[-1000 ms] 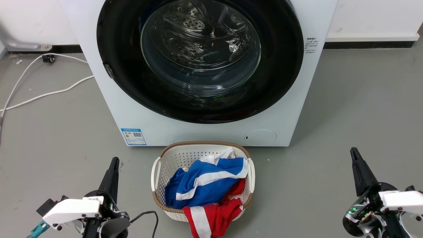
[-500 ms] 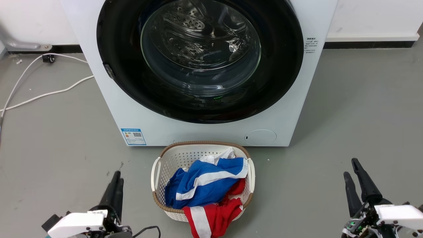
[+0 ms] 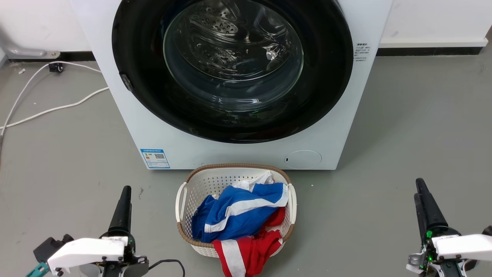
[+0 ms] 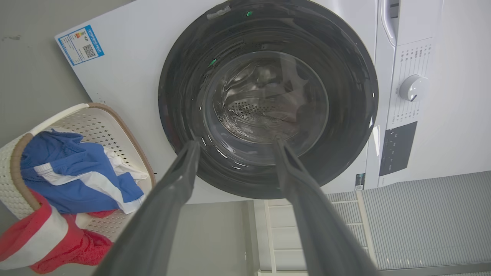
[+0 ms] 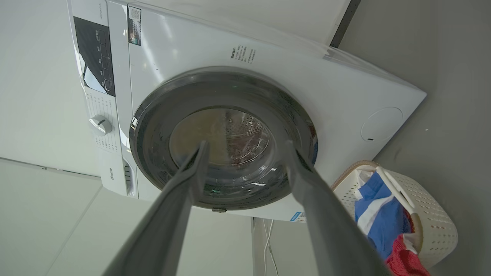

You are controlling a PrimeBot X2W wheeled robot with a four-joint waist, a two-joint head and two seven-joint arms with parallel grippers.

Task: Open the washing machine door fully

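Floor clutter around a white front-loader cabinet (image 3: 238, 154).
Cream perforated basket (image 3: 215, 184), brown-trimmed rim, on grey floor (image 3: 403, 127) just on the near side of the cabinet, centre. Inside: blue garment with white stripe (image 3: 234, 215) on top; red garment with white stripe (image 3: 250, 250) beneath it, spilling over the near rim. Blue label (image 3: 155, 158) low left on cabinet front; round cover (image 3: 303, 159) low right. White cables (image 3: 57, 109) trail across floor, far left. Black skirting (image 3: 426, 52) along far wall. White dial (image 4: 413, 87) on control panel.
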